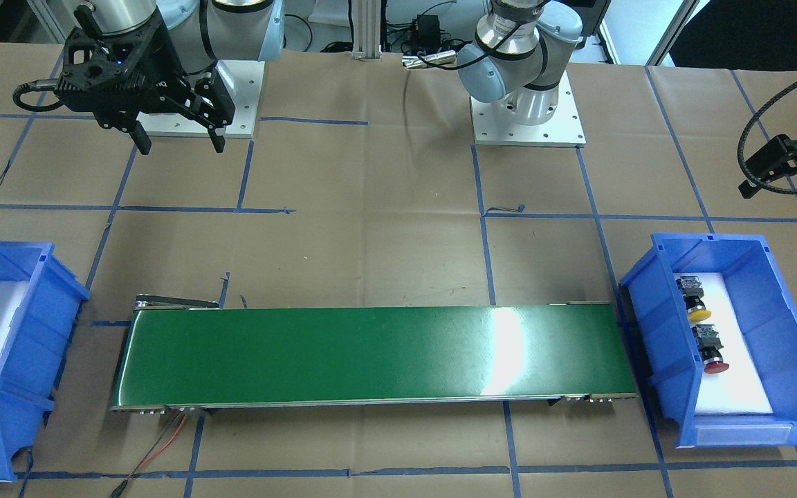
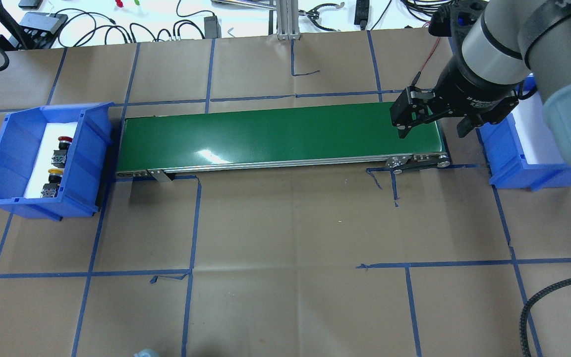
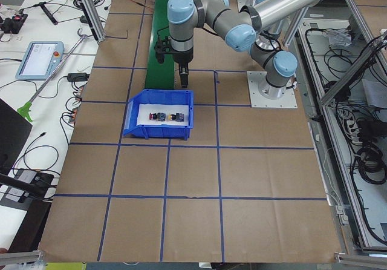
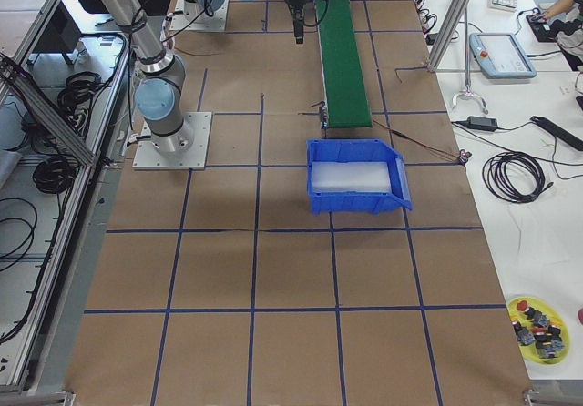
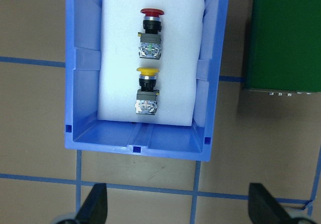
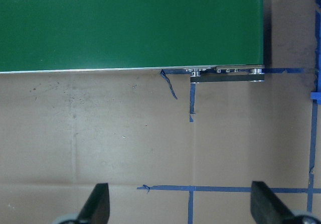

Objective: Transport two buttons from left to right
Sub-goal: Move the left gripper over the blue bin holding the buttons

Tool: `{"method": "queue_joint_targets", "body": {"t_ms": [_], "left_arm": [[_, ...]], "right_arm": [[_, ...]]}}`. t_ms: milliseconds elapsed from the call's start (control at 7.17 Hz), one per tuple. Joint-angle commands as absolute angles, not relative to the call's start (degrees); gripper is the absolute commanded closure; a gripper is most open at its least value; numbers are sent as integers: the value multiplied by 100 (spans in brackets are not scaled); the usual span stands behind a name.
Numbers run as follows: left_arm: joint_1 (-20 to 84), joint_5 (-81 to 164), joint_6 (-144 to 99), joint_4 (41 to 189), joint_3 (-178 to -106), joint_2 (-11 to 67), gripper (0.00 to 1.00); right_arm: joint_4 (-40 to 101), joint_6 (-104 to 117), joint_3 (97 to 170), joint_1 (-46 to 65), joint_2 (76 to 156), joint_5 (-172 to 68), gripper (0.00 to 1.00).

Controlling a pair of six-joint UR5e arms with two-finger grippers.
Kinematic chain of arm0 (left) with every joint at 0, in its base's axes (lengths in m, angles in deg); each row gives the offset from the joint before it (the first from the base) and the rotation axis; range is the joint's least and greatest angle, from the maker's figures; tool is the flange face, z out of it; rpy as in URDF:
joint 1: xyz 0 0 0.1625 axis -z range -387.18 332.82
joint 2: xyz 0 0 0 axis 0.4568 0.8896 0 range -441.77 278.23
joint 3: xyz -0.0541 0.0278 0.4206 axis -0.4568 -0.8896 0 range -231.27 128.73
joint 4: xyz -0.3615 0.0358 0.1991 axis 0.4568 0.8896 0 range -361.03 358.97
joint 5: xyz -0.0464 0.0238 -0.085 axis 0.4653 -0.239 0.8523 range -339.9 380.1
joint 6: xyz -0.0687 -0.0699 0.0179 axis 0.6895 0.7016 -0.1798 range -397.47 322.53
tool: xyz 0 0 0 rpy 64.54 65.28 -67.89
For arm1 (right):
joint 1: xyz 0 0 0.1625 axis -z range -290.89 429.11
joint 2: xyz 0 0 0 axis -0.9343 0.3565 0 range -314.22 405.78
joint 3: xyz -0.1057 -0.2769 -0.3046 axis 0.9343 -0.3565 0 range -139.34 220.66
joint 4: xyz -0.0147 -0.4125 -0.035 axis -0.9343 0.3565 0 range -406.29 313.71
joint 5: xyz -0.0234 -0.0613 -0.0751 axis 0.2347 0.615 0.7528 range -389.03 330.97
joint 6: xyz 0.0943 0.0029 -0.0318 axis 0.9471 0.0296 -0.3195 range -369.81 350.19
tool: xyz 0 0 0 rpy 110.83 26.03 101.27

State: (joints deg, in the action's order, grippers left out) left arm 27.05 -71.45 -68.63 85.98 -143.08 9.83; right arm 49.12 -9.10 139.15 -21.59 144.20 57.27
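- Both buttons were in the blue plastic bin (image 5: pixel 135 144) at my left end of the brown paper-covered surface (image 1: pixel 371 228), lying on its white foam liner (image 5: pixel 120 58).
- The red-capped push button (image 5: pixel 150 33) lay on its side with its cap pointing away from the robot. It was the farther of the two.
- The yellow-capped push button (image 5: pixel 147 91) lay the same way just behind it, in line, with its cap close to the red one's black body. I saw a thin gap between them.
- My left tool (image 5: pixel 178 206) hung above the surface on the robot's side of that bin. Its fingers (image 5: pixel 98 204) were spread wide with nothing between them, and it was clear of the bin's rim.
- From the front camera I caught only part of that tool at the frame edge, up in the air and well apart from the buttons.
- The long green conveyor belt (image 1: pixel 371 353) ran between the two bins, its near end just beside the left bin.
- My right tool (image 1: pixel 180 142) was held high near the belt's right end, on the robot's side. Its fingers (image 6: pixel 99 204) were wide apart too, and it carried nothing.
- The second blue plastic bin (image 2: pixel 508 163) sat just past the belt's right end, white liner showing.
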Motion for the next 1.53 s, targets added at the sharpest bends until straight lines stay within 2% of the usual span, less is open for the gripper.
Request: {"method": "queue_joint_targets", "body": {"t_ms": [0,418,697,1395], "left_arm": [[2608,-7131,-6902,8337,-14468,1103,1],[2643,-7069,-6893,7309,-15047,1218,1],[2696,-7052,-6981,6291,-15601,1577,2],[2678,-6781,-7245,5066,-16051,2281,3]], "right_arm": [[4890,-911,13919,-2159,14422,5727,0],[4898,-911,13910,-2159,14422,5727,0],[4898,-911,13919,-2159,14422,5727,0],[4898,-911,13919,-2159,14422,5727,0]]}}
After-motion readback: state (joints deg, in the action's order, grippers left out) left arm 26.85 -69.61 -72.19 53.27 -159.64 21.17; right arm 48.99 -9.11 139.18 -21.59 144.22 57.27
